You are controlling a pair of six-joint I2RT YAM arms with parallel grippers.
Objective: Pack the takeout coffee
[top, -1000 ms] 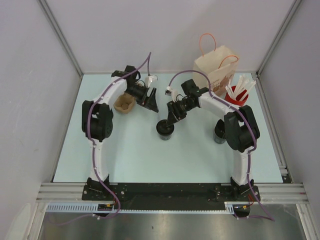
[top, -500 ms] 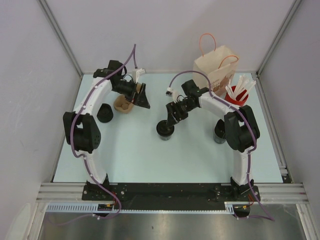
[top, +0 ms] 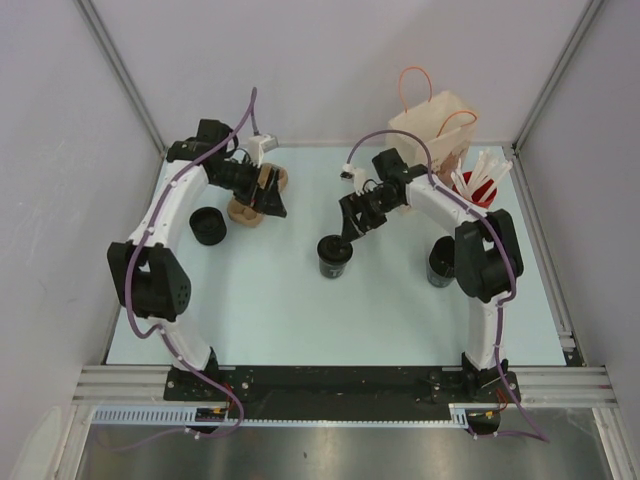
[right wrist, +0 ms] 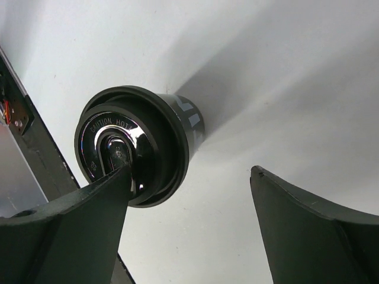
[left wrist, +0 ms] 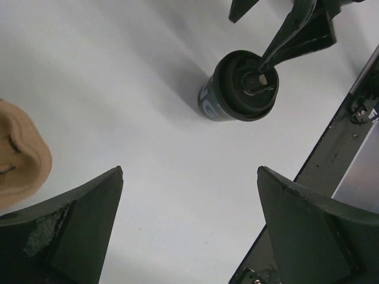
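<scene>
The cup (top: 333,257) stands upright mid-surface (top: 270,310), well apart from the paper bag (top: 432,128). The right tool (right wrist: 189,174) hangs at it with fingers spread wide and one tip over the lid, gripping nothing. The left tool (left wrist: 189,171) is likewise spread and empty. The cup is probably light, sloshy if filled, with walls that yield to a hard squeeze. Best hold is across the round wall below the rim. The ringed lid looks smooth, glossy at its centre, and might pop off.

Plain pale grey wall panels (top: 330,60) enclose a light blue counter (top: 300,320). An aluminium rail (top: 340,380) runs along its near edge. Lighting is even.
</scene>
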